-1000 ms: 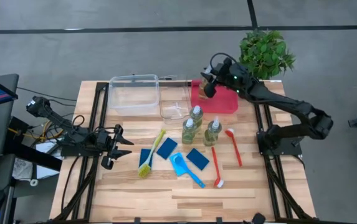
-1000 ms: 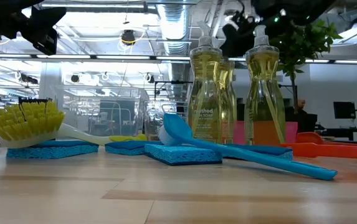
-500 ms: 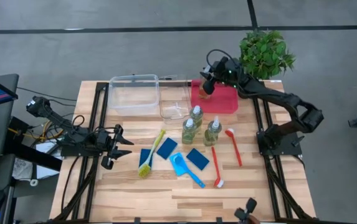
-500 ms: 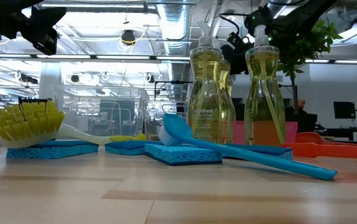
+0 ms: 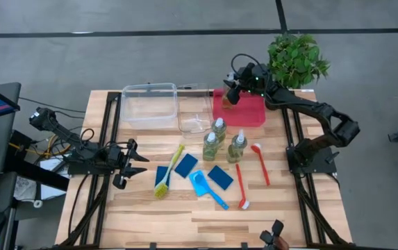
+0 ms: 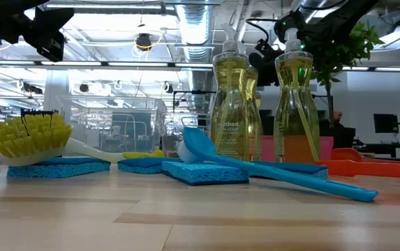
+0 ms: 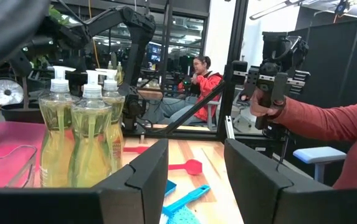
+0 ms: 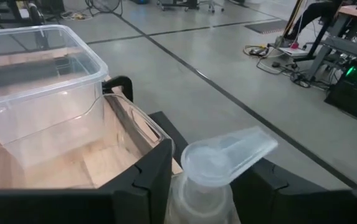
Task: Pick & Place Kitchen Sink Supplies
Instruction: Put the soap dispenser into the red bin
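- wooden table (image 5: 205, 212) is sitting on grey floor, with a potted plant (image 5: 296, 59) standing at its far right corner.
- right gripper (image 5: 232, 94) is hovering over the red tray (image 5: 251, 114), its fingers flanking a pump bottle (image 8: 218, 168); whether they are pressing it cannot be told.
- left gripper (image 5: 130, 163) is waiting open at the table's left edge.
- three pump bottles (image 5: 218, 139) are standing mid-table; sponges (image 5: 185, 165) and brushes (image 5: 209, 191) are lying in front of them.
- clear bin (image 5: 148, 103) is sitting left of the tray.
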